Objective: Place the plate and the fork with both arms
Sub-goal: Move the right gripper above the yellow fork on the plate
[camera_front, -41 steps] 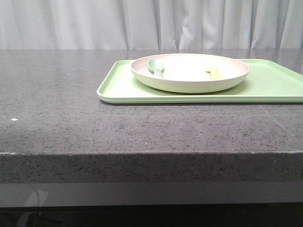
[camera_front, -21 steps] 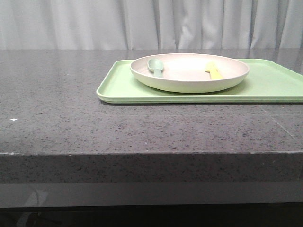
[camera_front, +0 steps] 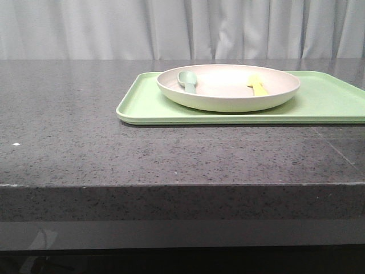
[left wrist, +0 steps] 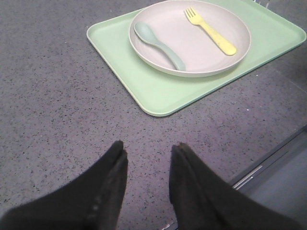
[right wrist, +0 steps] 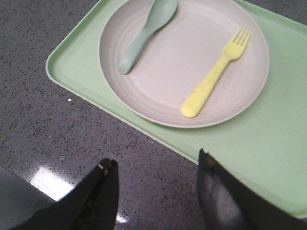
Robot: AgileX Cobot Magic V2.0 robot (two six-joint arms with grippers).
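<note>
Even, diffuse light in all views; moderately bright, no hard shadows. Front view: plate (camera_front: 228,88) interior slightly washed out, highlight near centre; thin soft shadow under tray (camera_front: 239,108) front edge; table (camera_front: 114,154) front face darker than its top. Right wrist view: white glare patch on table (right wrist: 45,184) beside tray (right wrist: 268,158) corner. Both wrist views: black fingers (left wrist: 108,187) blurred, out of focus; plate (left wrist: 189,38) and fork (right wrist: 213,76) sharp.
</note>
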